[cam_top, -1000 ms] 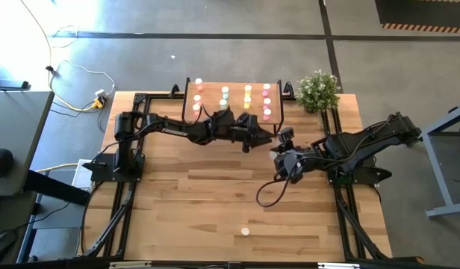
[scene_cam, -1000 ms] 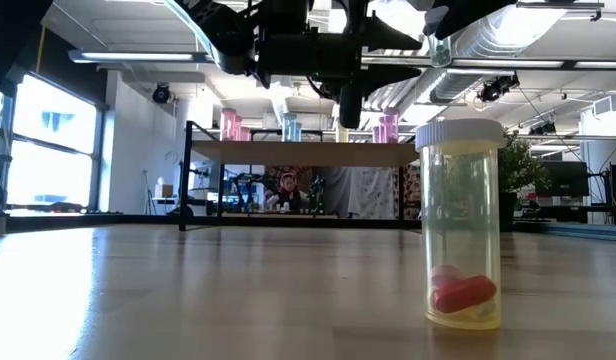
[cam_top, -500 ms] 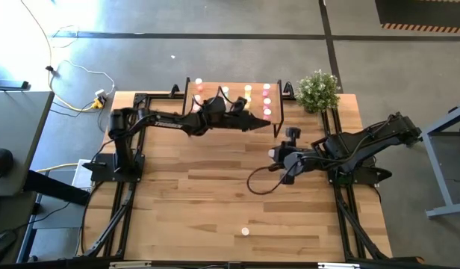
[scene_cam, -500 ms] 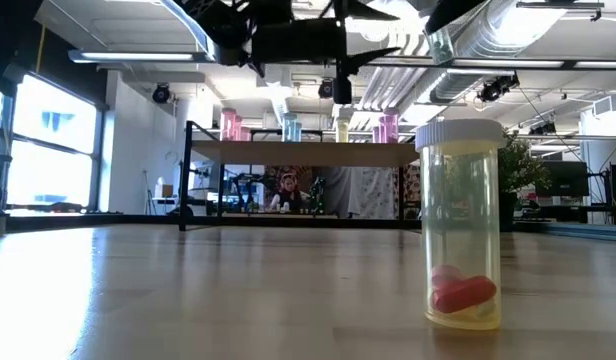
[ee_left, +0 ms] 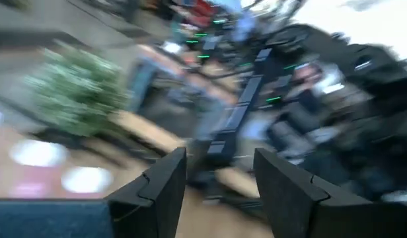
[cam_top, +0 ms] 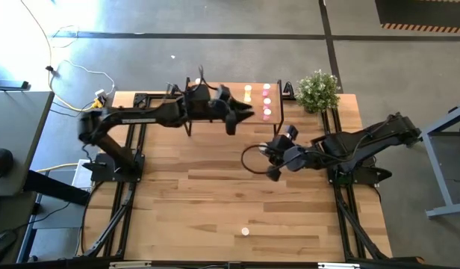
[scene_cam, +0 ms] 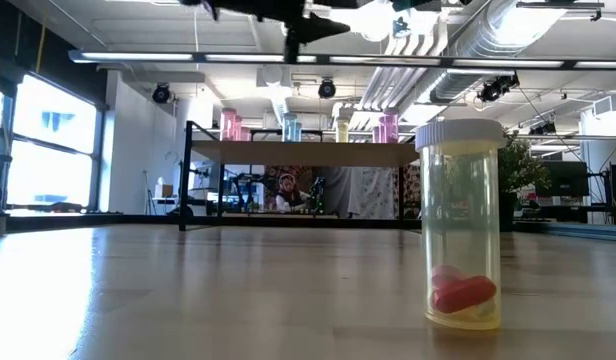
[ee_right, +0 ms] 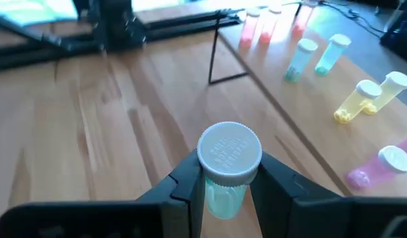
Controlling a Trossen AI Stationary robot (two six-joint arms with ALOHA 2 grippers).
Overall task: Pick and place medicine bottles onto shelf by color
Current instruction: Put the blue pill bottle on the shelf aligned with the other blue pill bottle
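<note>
One medicine bottle [ee_right: 224,173], pale green with a white cap, is clamped between the jaws of the right gripper [ee_right: 224,182], the pads bearing on the body just under the cap. In the high view the right gripper [cam_top: 277,155] hangs over the middle of the desk [cam_top: 215,202], right of centre and near the shelf [cam_top: 254,118]. The left gripper [cam_top: 241,114] is over the shelf's near edge with its jaws parted and nothing between them. On the shelf the bottles stand in rows by colour: red, green, yellow and pink, the green row [ee_right: 309,56] lying between red and yellow. A lone yellow bottle [scene_cam: 459,225] with red capsules inside stands upright on the near part of the desk, well apart from the shelf.

Judged from their look, the bottles are light, stiff, thin-walled plastic, smooth and round, so liable to slip or twist in a loose pinch but unlikely to crush under moderate pressure. The cap overhangs the body and offers a lip; a hold just beneath it, as seen here, keeps the bottle from sliding down. Being tall and narrow, each would tip easily if set down tilted or if nudged by its neighbours. The yellow bottle is best taken the same way, across the body high up, from above.
</note>
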